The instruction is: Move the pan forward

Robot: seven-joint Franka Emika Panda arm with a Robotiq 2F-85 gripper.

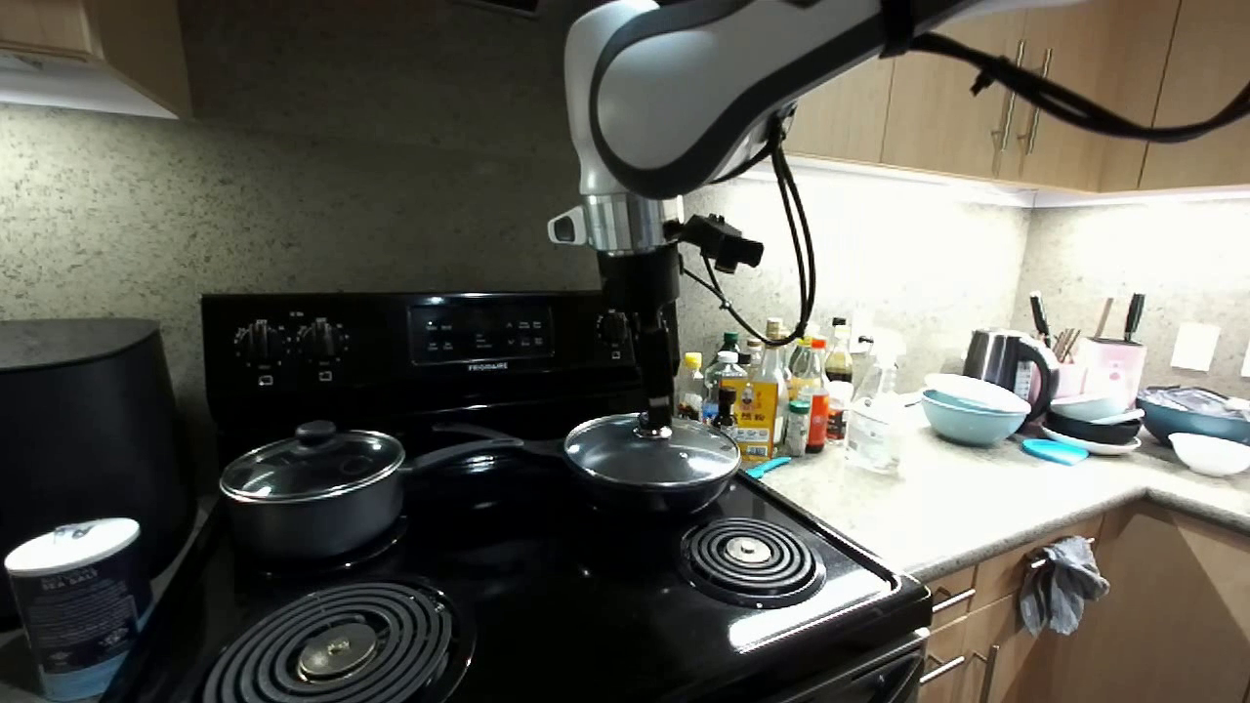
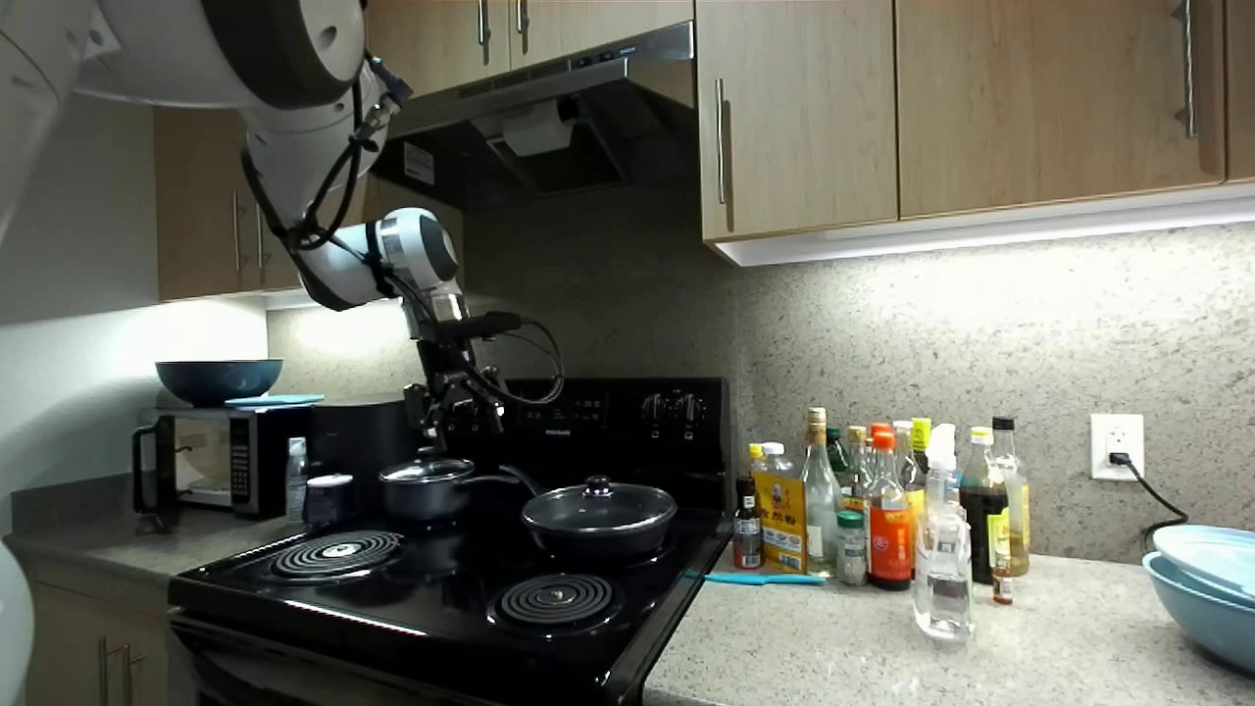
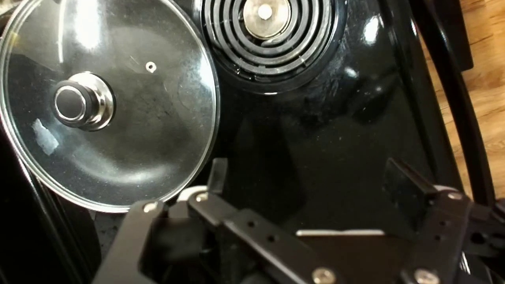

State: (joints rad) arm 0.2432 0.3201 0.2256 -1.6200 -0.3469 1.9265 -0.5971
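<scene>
The pan, wide and dark under a domed glass lid with a shiny rim and small knob, sits on a rear burner in both exterior views [image 1: 674,469] [image 2: 600,525]. Its long handle [image 1: 513,445] points toward the other rear burner. In the wrist view the pan [image 3: 150,130] fills the upper left. My gripper [image 3: 304,173] stands open over bare black cooktop beside the pan, with nothing between its fingers. An exterior view shows the gripper [image 2: 464,427] well above the stove, apart from the pan. From another angle the gripper [image 1: 656,425] overlaps the lid knob.
A deeper grey pot [image 1: 317,508] with a glass lid stands on the other rear burner. Two coil burners [image 1: 752,557] lie toward the stove's front. Several bottles [image 2: 887,529] and a blue knife [image 2: 765,579] are on the counter beside the pan. A salt canister [image 1: 78,605] stands across the stove.
</scene>
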